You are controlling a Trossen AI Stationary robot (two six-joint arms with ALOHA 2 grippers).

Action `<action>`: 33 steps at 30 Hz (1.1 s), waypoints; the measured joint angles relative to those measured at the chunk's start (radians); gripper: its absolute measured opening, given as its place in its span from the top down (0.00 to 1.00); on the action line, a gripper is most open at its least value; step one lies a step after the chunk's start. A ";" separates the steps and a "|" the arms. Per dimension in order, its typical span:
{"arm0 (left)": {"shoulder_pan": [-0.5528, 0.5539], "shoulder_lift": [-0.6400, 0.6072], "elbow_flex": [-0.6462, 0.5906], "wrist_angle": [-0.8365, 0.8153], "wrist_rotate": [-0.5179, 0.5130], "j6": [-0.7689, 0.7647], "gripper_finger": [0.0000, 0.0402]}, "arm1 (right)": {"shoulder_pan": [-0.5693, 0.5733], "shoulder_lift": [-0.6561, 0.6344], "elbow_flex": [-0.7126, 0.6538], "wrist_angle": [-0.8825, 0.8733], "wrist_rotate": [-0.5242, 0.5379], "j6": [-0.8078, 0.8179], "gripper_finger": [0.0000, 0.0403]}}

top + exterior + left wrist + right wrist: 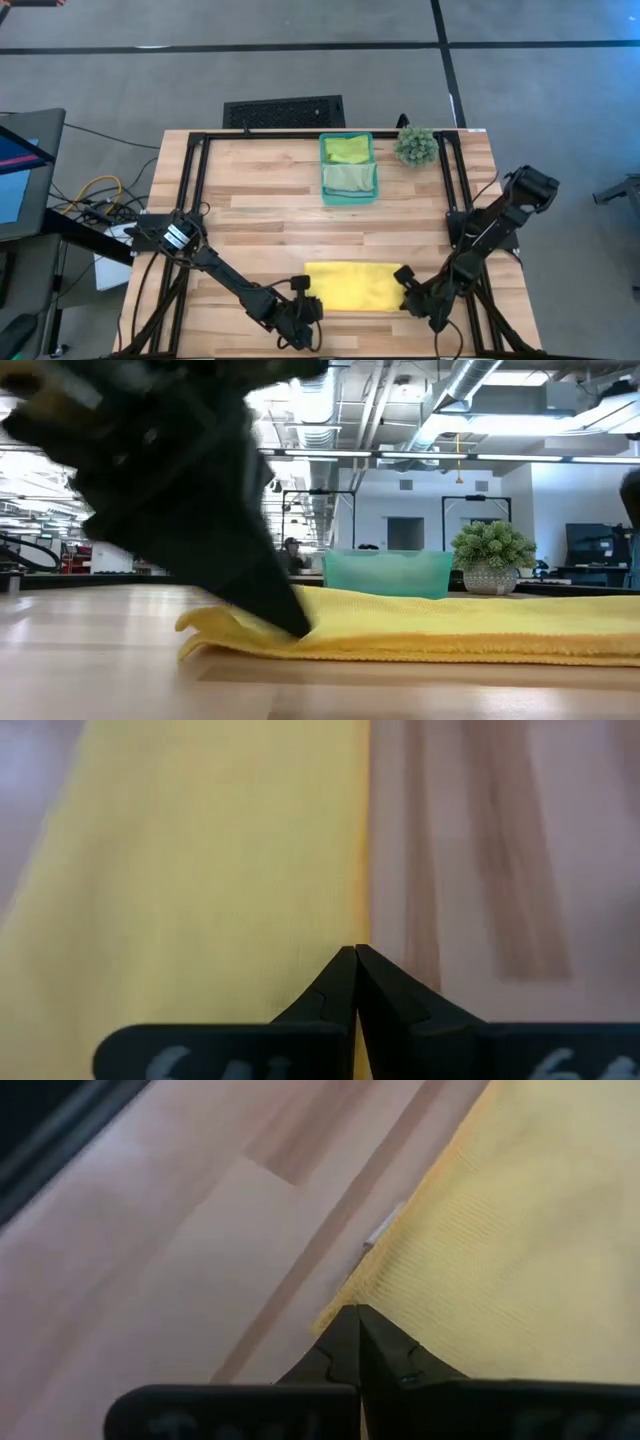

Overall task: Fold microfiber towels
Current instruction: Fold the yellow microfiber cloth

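High view, yellow towel (352, 285): it is laid flat on the table (260, 190), well apart from the teal bin (348, 170), on the side of the bin away from the floor vent and toward the arms' bases.
Long axis: the towel is seen as a rectangle, so one fold is judged already made; its long axis is run across the table, from one gripper to the other, parallel to the bin's short front wall.
Left gripper (303, 305): it is set at the towel's left end, and its fingers are seen pressed together in the left wrist view, tips right at the cloth's edge (355, 870).
Right gripper (412, 291): it is set at the towel's right end, fingers likewise closed tight, tips at the corner of the cloth (480, 1250).
Grip: whether cloth is pinched between either pair of fingers cannot be told; both pairs are shut at the hem.
Reason for placement: the two ends are judged to be taken together so that the cloth can be carried evenly into the next fold.
Low view: a doubled left edge (200, 635) is shown, with the upper layer slightly raised beside the left gripper.
Other towels: two greenish cloths (347, 150) are kept inside the bin; a small plant (416, 145) is stood just beside the bin.
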 joint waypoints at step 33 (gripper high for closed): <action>-0.005 -0.040 -0.027 -0.012 0.082 -0.203 1.00 | 0.003 -0.063 -0.004 -0.239 0.123 0.151 0.95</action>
